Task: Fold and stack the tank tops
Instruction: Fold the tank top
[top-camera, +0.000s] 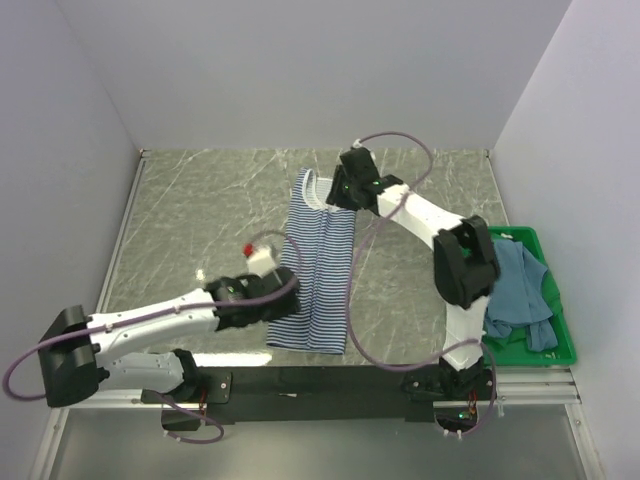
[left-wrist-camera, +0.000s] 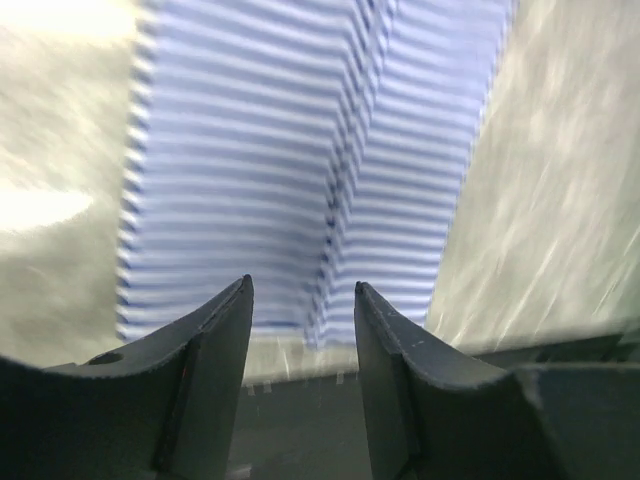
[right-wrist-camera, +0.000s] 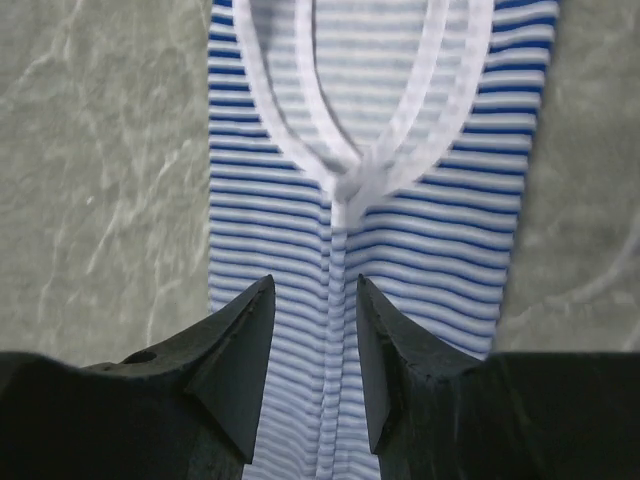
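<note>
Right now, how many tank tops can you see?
2: a navy-and-white striped cloth tank top lies mid-table; a plain teal-blue cloth top is heaped in the green plastic crate. Others may hide beneath.

No readable text, label, brand, number or sign in any view. Nothing legible on the striped tank top (top-camera: 318, 270), the teal tank top (top-camera: 515, 285) or the green crate (top-camera: 562, 357).
</note>
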